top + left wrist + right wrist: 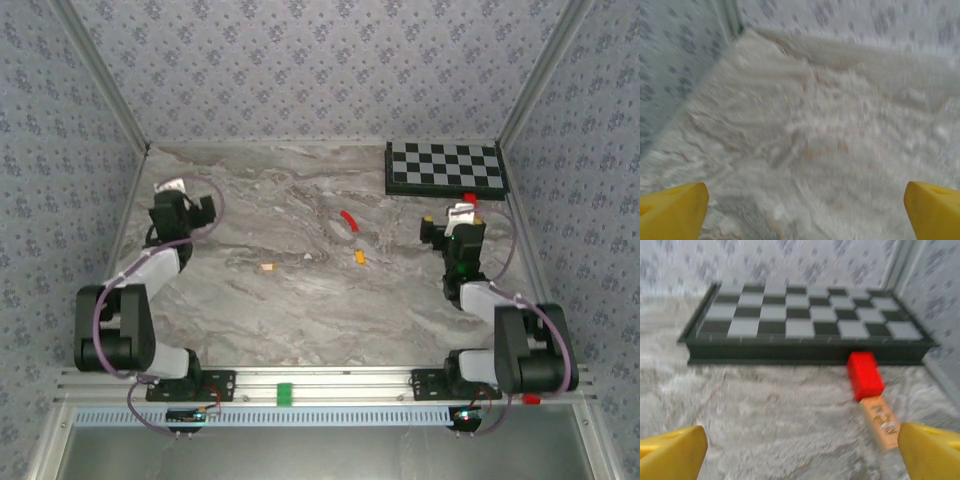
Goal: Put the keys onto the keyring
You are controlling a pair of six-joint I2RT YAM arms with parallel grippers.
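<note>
Our left end effector and right end effector sit wide apart; peach block print looks unreadably blurry

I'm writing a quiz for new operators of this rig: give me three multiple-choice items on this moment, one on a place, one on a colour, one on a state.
1. Where does the chessboard lie?
A. far right corner of the table
B. near left corner
C. centre

2. What colour is the key nearest the keyring's red tag?
A. green
B. orange-yellow
C. black

3. How do the right gripper's jaws stand?
A. shut on a key
B. shut, empty
C. wide open, empty

Answers: 1 A, it sits against the back wall at right; 2 B, the orange-yellow key lies closest to the tag; 3 C, its yellow fingers stand far apart with bare table between.
</note>
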